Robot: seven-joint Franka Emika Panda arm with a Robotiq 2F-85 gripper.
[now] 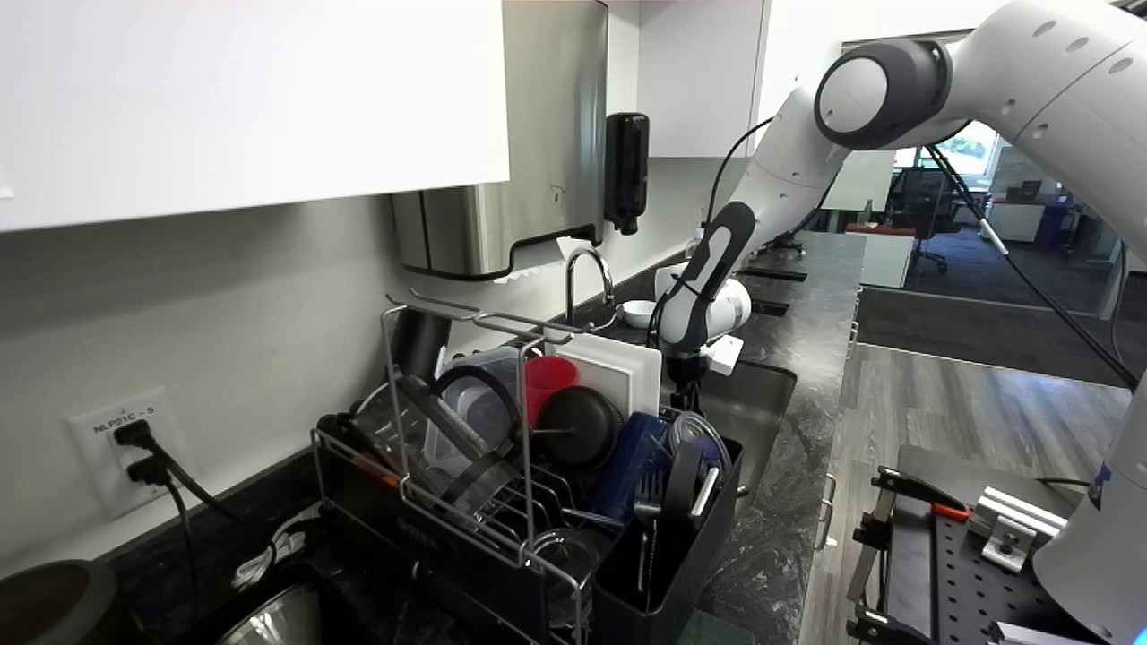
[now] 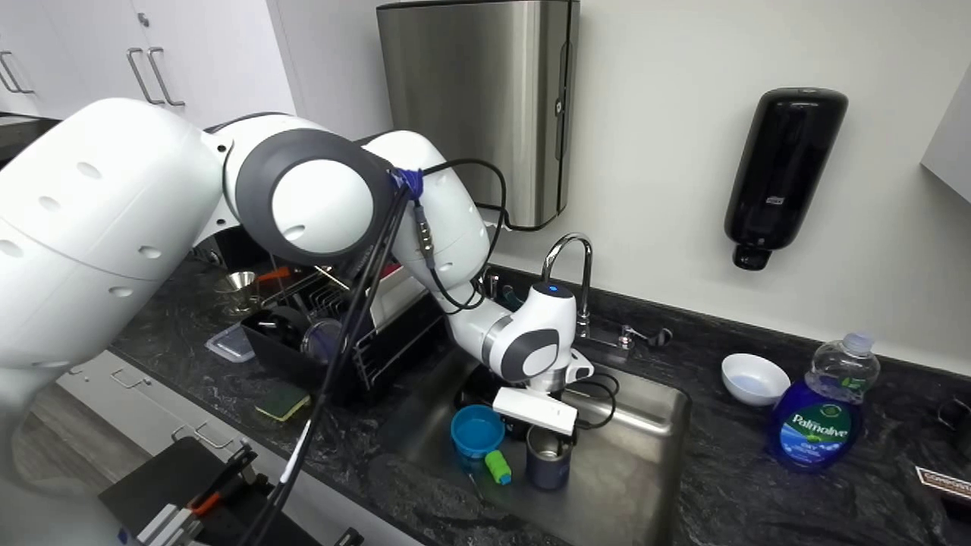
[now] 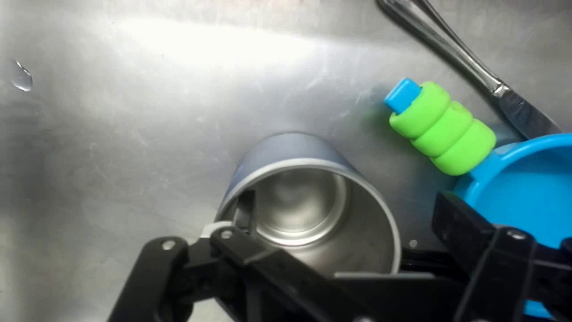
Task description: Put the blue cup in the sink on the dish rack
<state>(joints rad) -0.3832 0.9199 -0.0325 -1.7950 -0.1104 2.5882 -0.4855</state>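
Observation:
A blue-grey metal cup (image 2: 548, 469) stands upright in the sink (image 2: 626, 485). Its open mouth and steel inside fill the middle of the wrist view (image 3: 297, 147). My gripper (image 3: 348, 214) is open, right above the cup. One finger lies over or inside the left part of the mouth; its depth is unclear. The other finger is outside, past the right rim, close to a bright blue bowl (image 3: 536, 192). In an exterior view the wrist camera housing hides the fingertips. The dish rack (image 1: 515, 537) stands beside the sink, loaded with dishes.
A green and blue piece (image 3: 444, 129) and a metal utensil (image 3: 473, 62) lie in the sink near the bowl. A tap (image 2: 586, 280) rises behind the sink. A soap bottle (image 2: 815, 425) and white bowl (image 2: 755, 379) stand on the counter. A cutlery holder (image 1: 645, 618) fronts the rack.

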